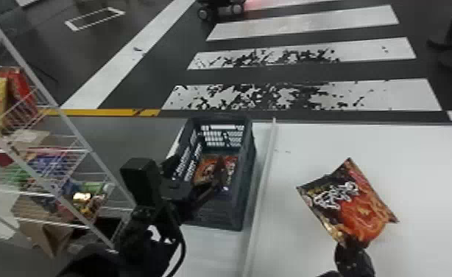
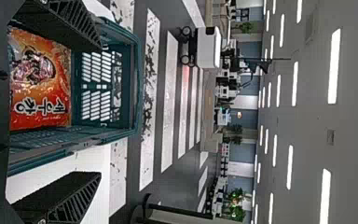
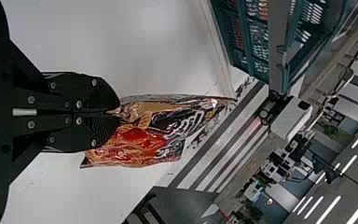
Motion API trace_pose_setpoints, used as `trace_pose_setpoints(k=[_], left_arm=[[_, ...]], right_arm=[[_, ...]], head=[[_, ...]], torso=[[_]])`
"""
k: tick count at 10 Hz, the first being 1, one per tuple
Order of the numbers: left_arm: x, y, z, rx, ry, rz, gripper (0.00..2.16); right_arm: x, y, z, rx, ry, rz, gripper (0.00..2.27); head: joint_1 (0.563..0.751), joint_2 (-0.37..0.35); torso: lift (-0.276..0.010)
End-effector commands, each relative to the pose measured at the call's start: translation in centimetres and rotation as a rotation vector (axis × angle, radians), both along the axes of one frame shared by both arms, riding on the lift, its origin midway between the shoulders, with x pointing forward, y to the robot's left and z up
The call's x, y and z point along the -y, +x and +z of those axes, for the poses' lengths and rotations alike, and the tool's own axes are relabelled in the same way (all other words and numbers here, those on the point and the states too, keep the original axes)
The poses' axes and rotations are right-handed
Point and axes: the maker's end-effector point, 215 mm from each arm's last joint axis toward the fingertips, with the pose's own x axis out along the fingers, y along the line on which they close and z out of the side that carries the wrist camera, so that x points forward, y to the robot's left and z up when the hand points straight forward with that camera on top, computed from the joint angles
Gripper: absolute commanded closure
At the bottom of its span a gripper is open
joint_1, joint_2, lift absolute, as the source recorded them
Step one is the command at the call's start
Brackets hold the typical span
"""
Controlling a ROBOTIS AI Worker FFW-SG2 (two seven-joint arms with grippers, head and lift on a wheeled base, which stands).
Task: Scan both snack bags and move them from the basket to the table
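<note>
Hanging over the basket, the left gripper is empty, fingers spread. Head view: basket bag lies below it and slightly ahead. Well apart, on its right, the right gripper has the other bag raised over the table. Left arm is clearly nearer the basket bag.

Left wrist view: fingers wide apart. Basket bag sits offset toward the gripper's left finger; the right finger is on the table side of the basket wall. Long axis uncertain, near end being cut off; it seems to run across the finger gap. Judgement: a shift to the gripper's left, then down, is called for before closing.

Right wrist view: fingers closed on one end of the held bag, which extends beyond the tips, long axis roughly in line with them. Basket lies ahead, to that gripper's left.
</note>
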Motion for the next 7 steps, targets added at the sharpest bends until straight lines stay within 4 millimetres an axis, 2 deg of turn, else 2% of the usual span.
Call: trace_pose_setpoints(k=[1,4,7], left_arm=[[0.1,0.0,-0.2,-0.003,-0.002,-0.005,0.03],[-0.1,-0.1,-0.5,-0.01,-0.004,-0.012,0.03],[-0.2,-0.2,-0.9,-0.016,-0.002,-0.015,0.03]], right_arm=[[-0.6,1.6,1.7,-0.023,0.172,-0.041,2.25],[0.2,4.7,4.1,-0.033,0.412,-0.118,2.25],[3.7,7.2,6.3,0.004,0.608,-0.249,2.25]], head=[[0.695,0.322],[0.695,0.318],[0.695,0.287]], torso=[[-0.098],[-0.098],[-0.098]])
